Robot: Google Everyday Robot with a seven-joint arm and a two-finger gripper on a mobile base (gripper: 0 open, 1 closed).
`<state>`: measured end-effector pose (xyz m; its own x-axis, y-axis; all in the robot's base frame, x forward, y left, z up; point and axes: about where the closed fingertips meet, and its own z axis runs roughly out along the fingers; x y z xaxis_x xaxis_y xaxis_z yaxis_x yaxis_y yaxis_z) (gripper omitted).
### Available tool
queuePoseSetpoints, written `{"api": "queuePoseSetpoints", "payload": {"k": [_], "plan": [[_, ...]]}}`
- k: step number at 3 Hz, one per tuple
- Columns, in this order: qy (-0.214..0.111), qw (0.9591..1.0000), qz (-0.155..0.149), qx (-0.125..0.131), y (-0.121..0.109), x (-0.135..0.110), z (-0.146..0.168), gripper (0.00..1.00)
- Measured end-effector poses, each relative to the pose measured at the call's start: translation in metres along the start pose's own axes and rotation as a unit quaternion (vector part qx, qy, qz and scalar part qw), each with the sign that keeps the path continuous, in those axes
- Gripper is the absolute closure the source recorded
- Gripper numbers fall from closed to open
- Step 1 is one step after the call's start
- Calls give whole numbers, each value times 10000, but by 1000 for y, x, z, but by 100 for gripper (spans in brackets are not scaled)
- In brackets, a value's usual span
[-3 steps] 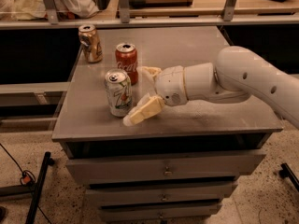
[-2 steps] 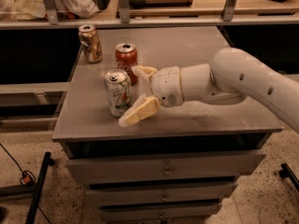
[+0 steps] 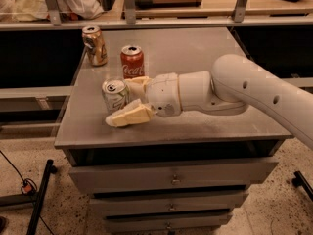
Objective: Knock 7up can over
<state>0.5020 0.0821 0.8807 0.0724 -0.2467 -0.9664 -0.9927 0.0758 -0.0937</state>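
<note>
1. Jaws of the cream two-finger gripper (image 3: 120,102) stand wide apart. One finger lies low across the front of the white and silver 7up can with green trim (image 3: 115,96), and the other sits behind it. Neither clamps the can.
2. The 7up can stands upright near the front left corner of the grey metal bench (image 3: 205,126), between the spread fingers. Whether it touches the near finger cannot be told.
3. Bracketing the can this way likely suits a grasp rather than a sideways shove. A push low on the can may slide it instead of tipping it.
4. The thick white arm (image 3: 244,87) reaches in low from the right, across the bench top.
5. A red Coca-Cola can (image 3: 132,61) stands just behind the far finger, and a push toward the back could strike it.
6. A gold-brown can (image 3: 95,45) stands farther back by the left edge, well apart.
7. The bench's front and left edges are near, so a toppled can might roll off.
</note>
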Motion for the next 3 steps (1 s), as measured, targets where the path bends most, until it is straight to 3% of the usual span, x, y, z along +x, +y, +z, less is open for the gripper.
{"api": "queuePoseSetpoints", "payload": {"k": [1, 3], "plan": [[-73, 9998, 68, -147, 10, -2, 11, 56], [61, 9992, 159, -371, 21, -5, 24, 58]]}}
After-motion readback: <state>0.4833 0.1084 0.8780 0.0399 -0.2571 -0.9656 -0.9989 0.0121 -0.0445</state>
